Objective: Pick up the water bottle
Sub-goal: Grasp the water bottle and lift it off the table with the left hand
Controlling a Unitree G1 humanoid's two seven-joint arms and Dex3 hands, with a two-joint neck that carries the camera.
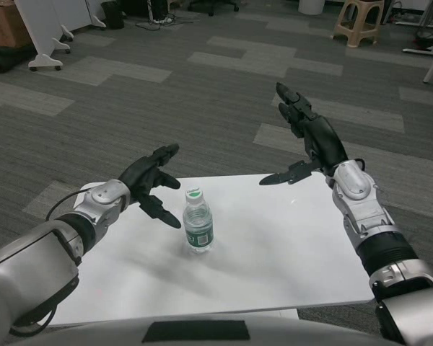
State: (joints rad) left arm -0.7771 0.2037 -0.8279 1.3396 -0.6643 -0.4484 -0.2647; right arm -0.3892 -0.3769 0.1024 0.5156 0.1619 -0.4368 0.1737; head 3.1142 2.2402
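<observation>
A clear water bottle with a green cap and green label stands upright near the middle of a white table, untouched. The robot's left hand hovers just beside it on the left, fingers spread and empty. The right hand is raised well apart over the table's far right corner, fingers apart, thumb pointing inward. Grey patterned carpet stretches beyond, where a beige plastic stool and a white wheeled panel stand.
</observation>
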